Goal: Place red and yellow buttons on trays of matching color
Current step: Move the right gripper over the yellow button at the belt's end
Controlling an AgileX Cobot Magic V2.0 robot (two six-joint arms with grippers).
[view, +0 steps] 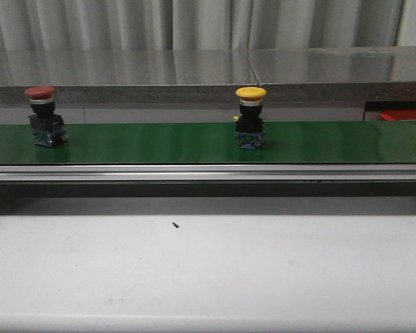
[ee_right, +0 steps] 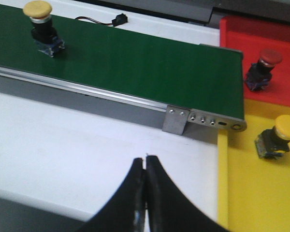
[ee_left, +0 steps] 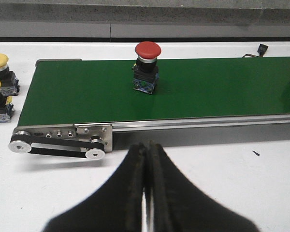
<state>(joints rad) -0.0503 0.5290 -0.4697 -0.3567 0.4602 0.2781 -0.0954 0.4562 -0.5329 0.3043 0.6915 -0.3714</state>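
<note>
Riding green belt (view: 159, 142): red button (view: 44, 116) at left of frame, yellow button (view: 250, 118) near centre, both upright, unsorted. Red tray (ee_right: 261, 38) already holds one red button (ee_right: 262, 68); yellow tray (ee_right: 261, 193) one yellow button (ee_right: 279, 137). Two more yellow buttons (ee_left: 0, 72) beside belt end, apparently waiting. Left gripper (ee_left: 146, 159), right gripper (ee_right: 145, 169) both closed, empty, short of belt.

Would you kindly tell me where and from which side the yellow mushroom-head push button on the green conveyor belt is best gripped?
Probably from above. The yellow mushroom-head push button stands upright on the green conveyor belt, its wide cap overhanging a narrower collar and a black block body. I would close the fingers on the block's flat side faces, just under the cap; the domed cap itself looks likely to slip.
</note>
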